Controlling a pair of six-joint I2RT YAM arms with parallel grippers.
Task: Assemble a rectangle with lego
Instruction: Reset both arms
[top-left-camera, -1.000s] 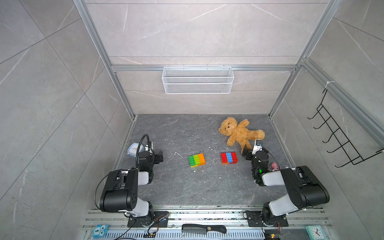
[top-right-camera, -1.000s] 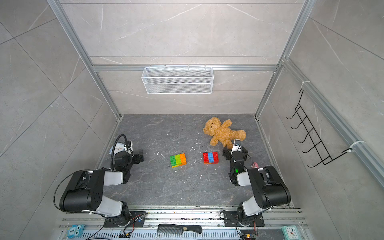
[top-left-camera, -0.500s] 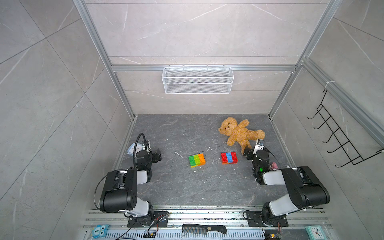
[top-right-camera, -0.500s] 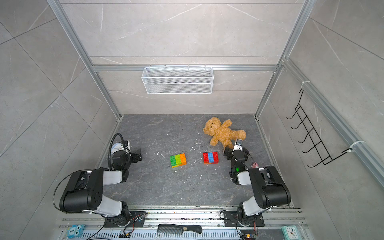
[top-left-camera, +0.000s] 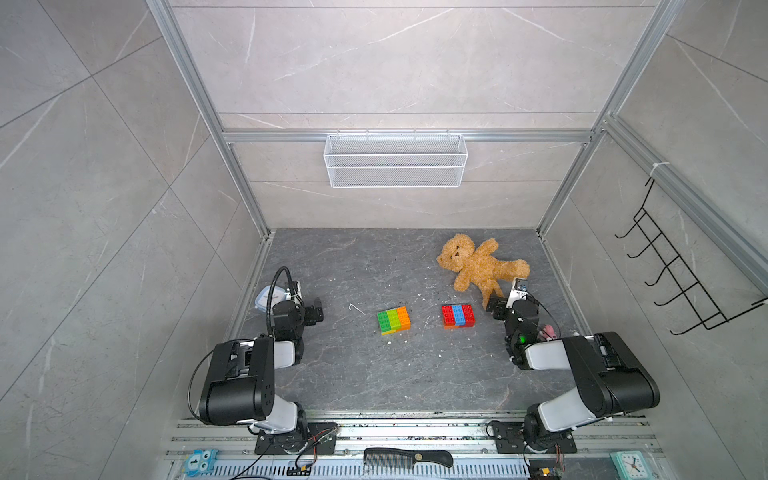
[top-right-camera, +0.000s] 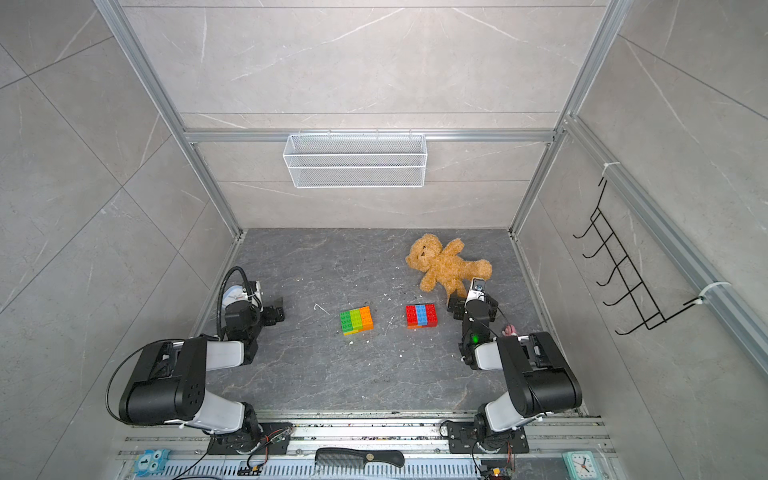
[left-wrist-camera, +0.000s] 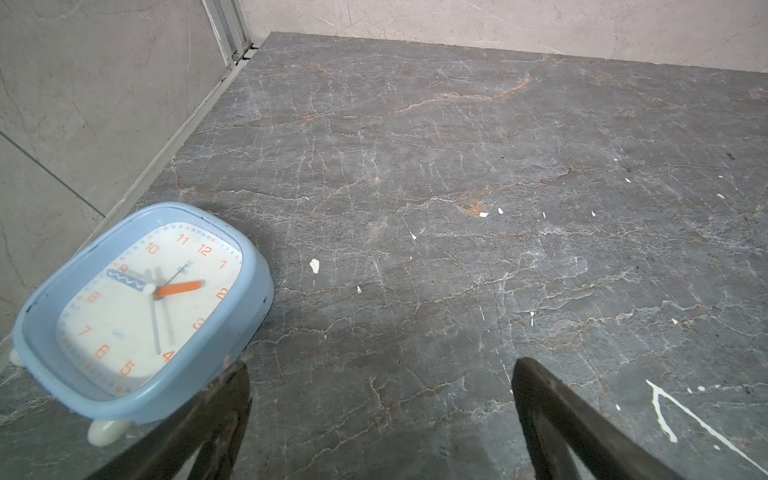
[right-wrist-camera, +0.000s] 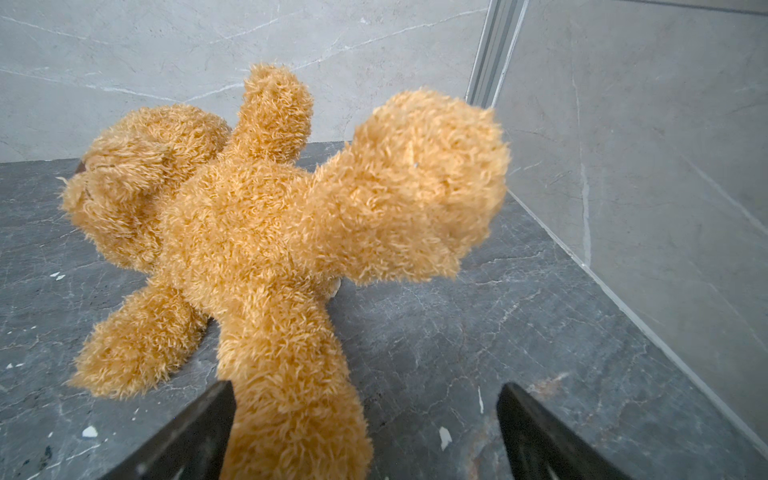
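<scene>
The lego stands as two small blocks on the dark floor in both top views. One is a green, lime and orange block (top-left-camera: 393, 319) (top-right-camera: 356, 319); the other is a red, blue and red block (top-left-camera: 458, 315) (top-right-camera: 421, 315), a gap apart from it. My left gripper (top-left-camera: 301, 306) (left-wrist-camera: 381, 365) is open over bare floor, well left of the blocks. My right gripper (top-left-camera: 505, 302) (right-wrist-camera: 365, 386) is open to their right. A leg of the teddy bear (right-wrist-camera: 270, 232) lies between its jaws, against one finger. Neither wrist view shows any lego.
A blue alarm clock (left-wrist-camera: 137, 307) (top-left-camera: 266, 298) lies by the left wall, beside my left gripper. The teddy bear (top-left-camera: 473, 266) sprawls at the back right. A pink figurine (top-left-camera: 548, 331) sits by the right arm. A wire basket (top-left-camera: 395, 160) hangs on the back wall.
Both arms have shifted only slightly near their own sides. Both grippers stay open. The two lego blocks have not moved.
</scene>
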